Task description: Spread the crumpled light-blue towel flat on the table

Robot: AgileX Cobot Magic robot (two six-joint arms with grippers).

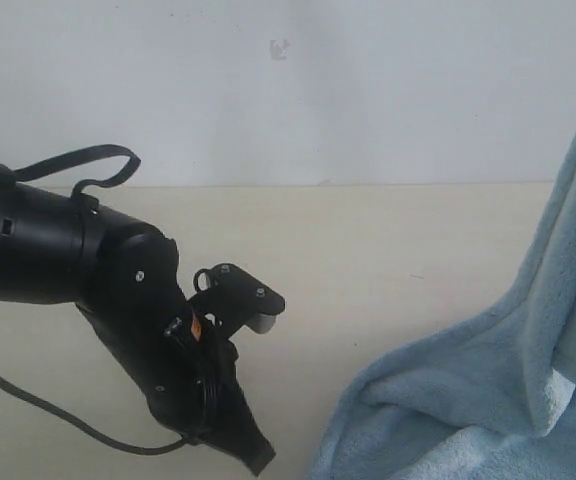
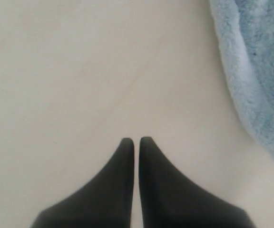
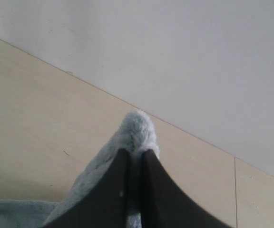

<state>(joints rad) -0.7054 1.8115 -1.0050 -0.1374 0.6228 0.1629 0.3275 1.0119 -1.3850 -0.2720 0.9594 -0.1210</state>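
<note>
**Exterior view with both wrist views.** The large pale light-blue fluffy terry towel (image 1: 468,400) fills the sector from 2 o'clock to 5 o'clock of the exterior view. One part hangs as a steep curtain from the frame edge at 2 o'clock. The rest lies in soft folds on the table at 5 o'clock, so the towel is not spread flat. The wide, plain cream-beige matte table (image 1: 368,250) shows bare across the centre and out to 9 o'clock. It meets the pale grey-white wall (image 1: 288,90) along a line just above the middle of the view.

Your left hand (image 2: 137,140) sits on the black arm that enters at 9 o'clock and points down toward 6 o'clock. Its two dark tapered fingers (image 2: 118,180) are drawn almost together, with only a thin slit between them and nothing in it. The hand is over bare table, near the towel's fuzzy edge but apart from it. You cannot tell whether the tips touch the table. A thin black cable (image 1: 98,440) trails from the arm at 8 o'clock.

Your right hand (image 3: 136,153) lies outside the exterior view. Its wrist view shows the fingers (image 3: 163,190) pinched on a rounded tuft of the towel, which bulges out just past the tips. The fabric falls away from the fingers toward the table, with table and wall beyond.
</note>
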